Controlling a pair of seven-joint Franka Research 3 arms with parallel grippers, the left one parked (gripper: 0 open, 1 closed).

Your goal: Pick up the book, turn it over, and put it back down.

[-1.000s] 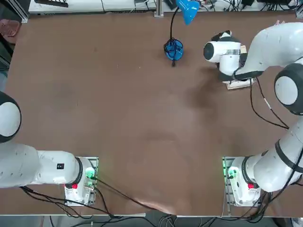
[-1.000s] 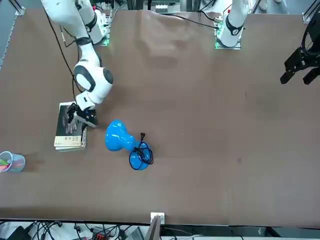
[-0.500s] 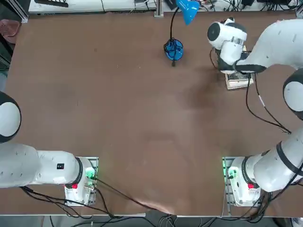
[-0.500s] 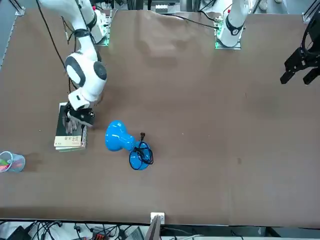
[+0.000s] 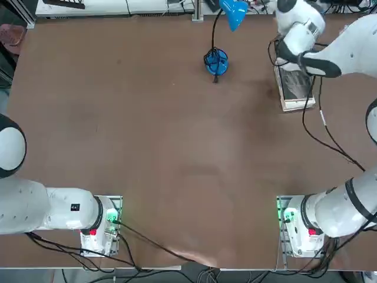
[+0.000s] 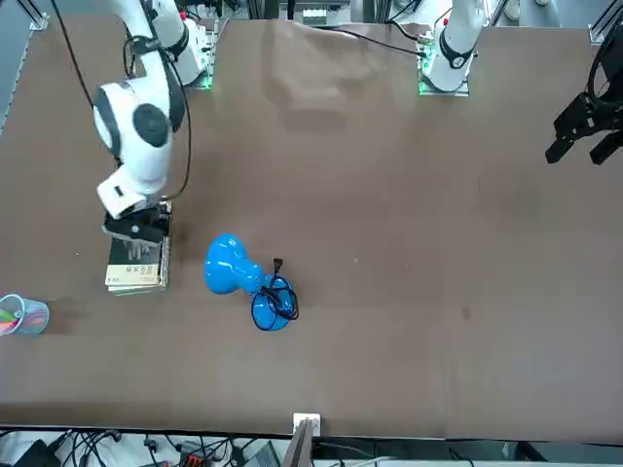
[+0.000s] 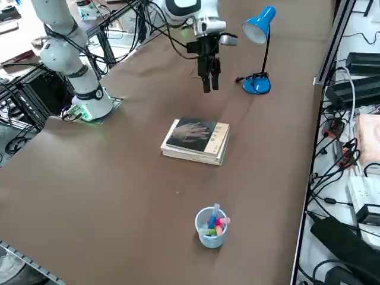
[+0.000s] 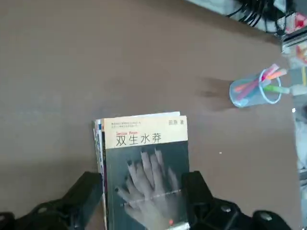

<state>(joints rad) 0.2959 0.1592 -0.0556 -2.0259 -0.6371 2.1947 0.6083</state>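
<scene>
The book (image 8: pixel 146 167) lies flat on top of a small stack, its dark grey cover with the pale hand picture facing up and a tan title band at one end. It also shows near the table's far right, as the book (image 5: pixel 296 87), the book (image 6: pixel 136 265) and the book (image 7: pixel 196 138). My right gripper (image 7: pixel 209 80) hangs well above the table, clear of the book. In the wrist view the right gripper (image 8: pixel 141 181) is open. Its fingers (image 8: pixel 90 188) stand either side of the cover's width, and nothing is held.
A blue desk lamp (image 5: pixel 217 60) stands left of the book, also seen as the lamp (image 7: pixel 259 84). A clear cup of coloured pens (image 7: pixel 211 228) sits beyond the book near the table's right edge, and shows again as the cup (image 6: pixel 21 313) and the cup (image 8: pixel 254 89).
The right arm has lifted off the book almost straight up. The book stays where it was.
</scene>
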